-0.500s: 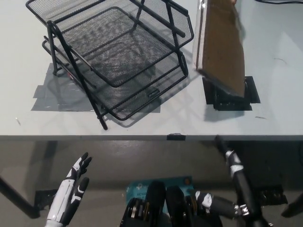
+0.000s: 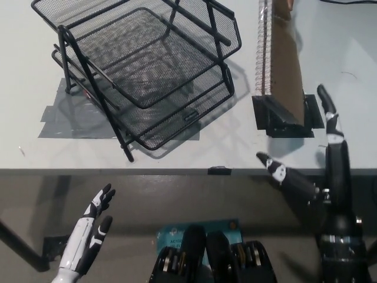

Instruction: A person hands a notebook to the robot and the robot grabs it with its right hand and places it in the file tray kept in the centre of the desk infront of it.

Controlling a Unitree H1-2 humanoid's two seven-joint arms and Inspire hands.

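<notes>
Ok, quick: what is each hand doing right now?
Left hand: open, holding nothing, low at the left.
Right hand: open, fingers spread below the notebook, not touching it.

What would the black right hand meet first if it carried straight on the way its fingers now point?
Probably the brown spiral notebook held just ahead: the right hand, open, points up and away over the desk edge toward it. Depth is unclear, so it could pass beside it.

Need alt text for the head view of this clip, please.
The robot's black right hand reaches up, open, just below a brown spiral notebook held on edge above the desk, right of a black mesh file tray. Its white left hand rests open, lower left.
</notes>
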